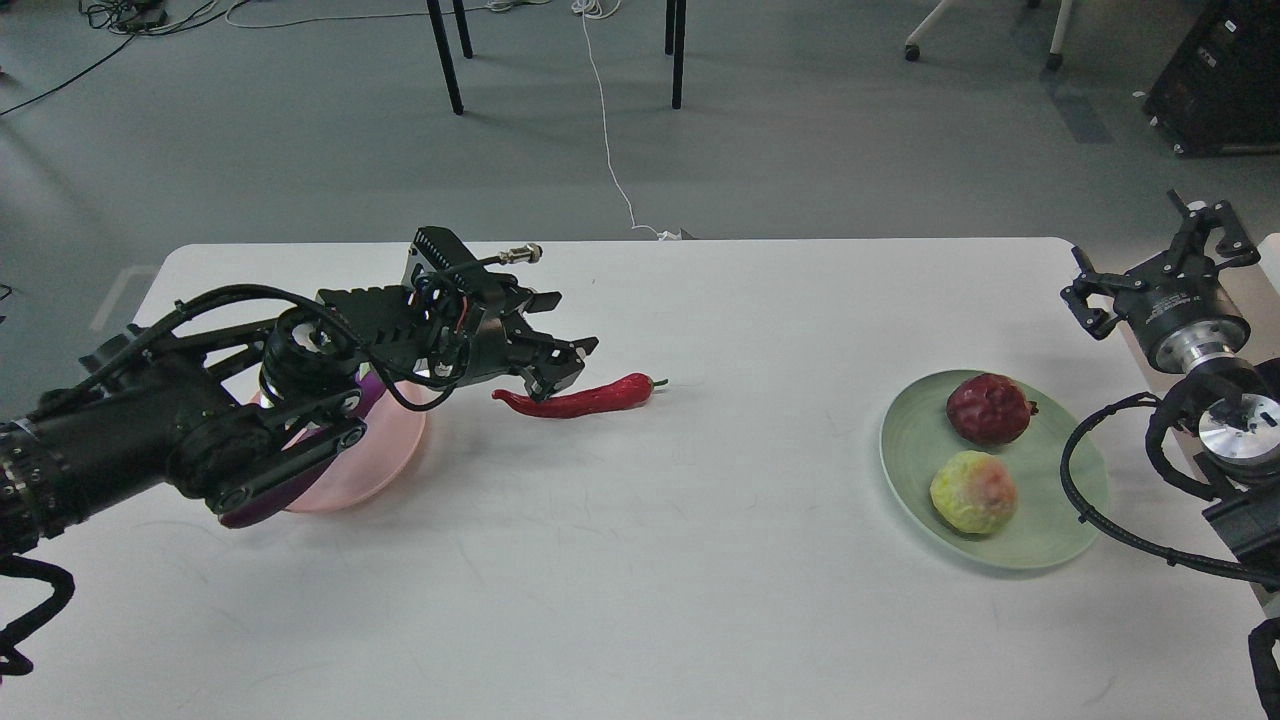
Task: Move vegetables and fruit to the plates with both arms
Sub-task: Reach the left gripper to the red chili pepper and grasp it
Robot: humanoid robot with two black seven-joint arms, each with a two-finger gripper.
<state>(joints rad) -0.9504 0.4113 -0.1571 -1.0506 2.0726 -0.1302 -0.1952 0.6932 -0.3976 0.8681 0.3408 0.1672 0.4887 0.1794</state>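
Head view shows us the red chili pepper (580,398) lying flat on the white table (640,560), left of the middle and nearer the far edge, its green stem pointing right. Our left gripper (556,364) hangs over the pepper's left tip with its fingers spread apart, closed on nothing; whether a fingertip touches the pepper we cannot tell.

Behind that gripper, under our left arm (150,430), sits the pale pink plate (385,450) near the table's left edge. On it lies the purple eggplant (290,490), mostly hidden by the arm, with one end sticking out past the plate's near rim.

Toward the right edge of the table rests the pale green plate (1060,520). It carries the dark red bumpy fruit (988,408) on its far side and the yellow-green fruit (973,492) with a reddish blush on its near side, the two just beside each other.

Our right gripper (1150,265) hovers beyond the table's right edge, well apart from the green plate, its fingers splayed wide and holding nothing. Black cable loops from our right arm (1230,420) over the green plate's right rim.
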